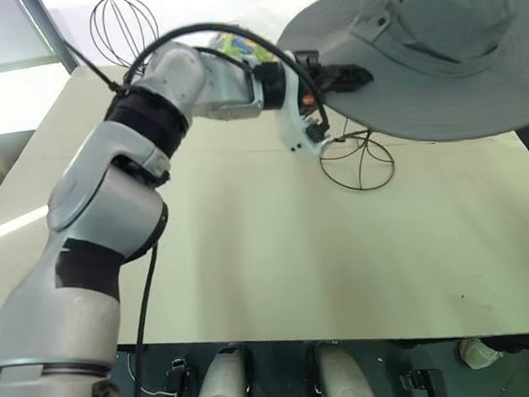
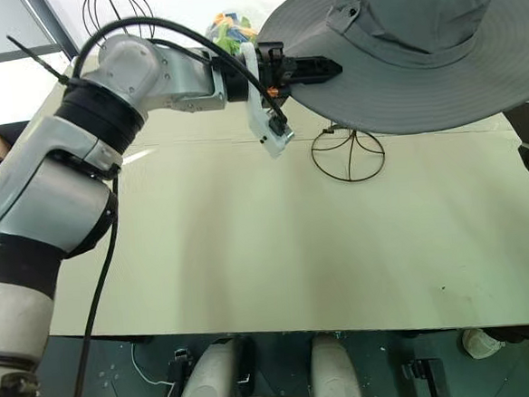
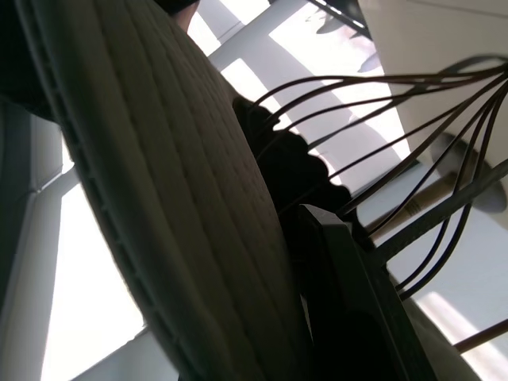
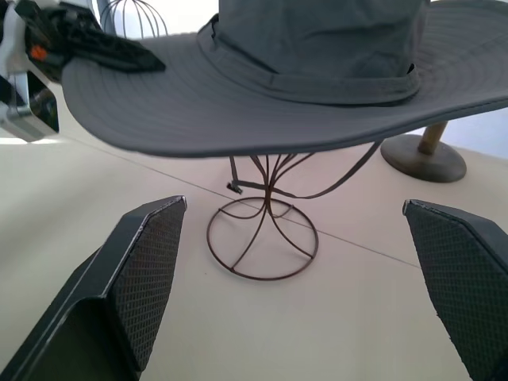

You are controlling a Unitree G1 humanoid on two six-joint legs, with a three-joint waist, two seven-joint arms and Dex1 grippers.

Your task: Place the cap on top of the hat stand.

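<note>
Grey fabric sun hat point(image 1: 436, 50), wide-brimmed and floppy, with small metal eyelets in its soft crown, sits over the dark brown wire hat stand point(image 4: 266, 230), whose round wire base rests on the pale beige table point(image 1: 278, 261). The hat covers the upper frame of the stand, leaving only the stem, the base and a few curved wires visible beneath the brim. The left gripper point(image 1: 351, 77) reaches level across the table from the robot's left, its two black fingers closed flat on the near edge of the brim. The right gripper point(image 4: 298, 270) is held back from the stand with its two black textured fingers point(image 4: 147, 270) spread wide apart and holding nothing, the stand's base seen between them. A smaller black wire head frame point(image 1: 124, 27) stands at the far left corner of the table. A brown wooden post with a round base point(image 4: 425, 155) stands behind the hat stand, partly hidden under the brim.
</note>
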